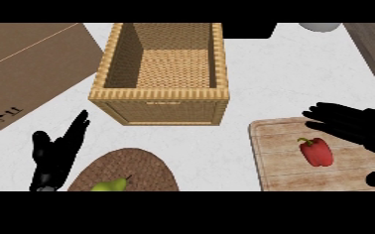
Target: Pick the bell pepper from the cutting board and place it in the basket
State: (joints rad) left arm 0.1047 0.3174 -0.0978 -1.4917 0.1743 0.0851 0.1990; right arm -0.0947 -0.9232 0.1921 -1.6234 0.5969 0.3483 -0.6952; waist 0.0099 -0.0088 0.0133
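A red bell pepper (316, 151) with a green stem lies on the pale wooden cutting board (282, 168) at the lower right. My right hand (350, 124) hovers over the board's far right part, fingers spread and pointing left, just above and to the right of the pepper, holding nothing. The thumb shows at the right edge, below the pepper. The woven wicker basket (160, 102) stands at the upper middle, with nothing inside. At the lower left my left hand (57, 156) rests open, fingers pointing up.
A round brown mat (135, 166) with a green pear (111, 185) on it lies at the bottom, left of centre. A brown cardboard box (36, 64) fills the upper left. A dark object (249, 29) and a grey vessel (319, 27) sit at the far edge.
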